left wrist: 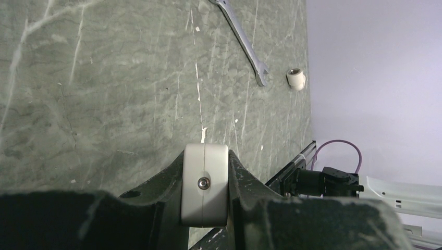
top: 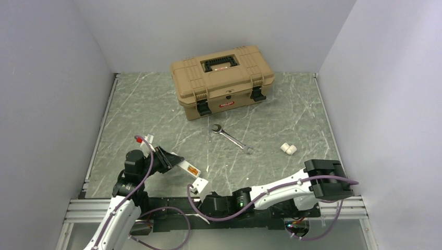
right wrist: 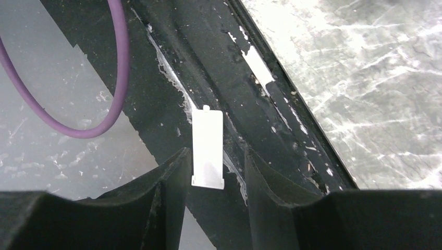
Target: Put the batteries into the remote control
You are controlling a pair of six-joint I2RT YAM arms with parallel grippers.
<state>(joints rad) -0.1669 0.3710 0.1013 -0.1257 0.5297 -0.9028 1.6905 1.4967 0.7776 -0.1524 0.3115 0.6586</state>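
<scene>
The remote control [top: 188,169] is a slim white bar with its orange-brown recess facing up, held off the table near the front left. My left gripper [top: 174,160] is shut on one end of it. In the left wrist view the white end with a small screw [left wrist: 205,198] sits clamped between the jaws of my left gripper [left wrist: 205,156]. One white pipe fitting lies on the table at the right and also shows in the left wrist view [left wrist: 296,79]. My right gripper [top: 197,188] is open over the front rail. A white battery cover [right wrist: 208,148] lies between its fingers, a gap on its right side.
A steel wrench [top: 232,138] lies mid-table between the remote and the white pipe fitting. A closed tan toolbox [top: 221,80] stands at the back. The black front rail [right wrist: 271,135] and a purple cable [right wrist: 117,78] are under my right gripper. Grey walls close in both sides.
</scene>
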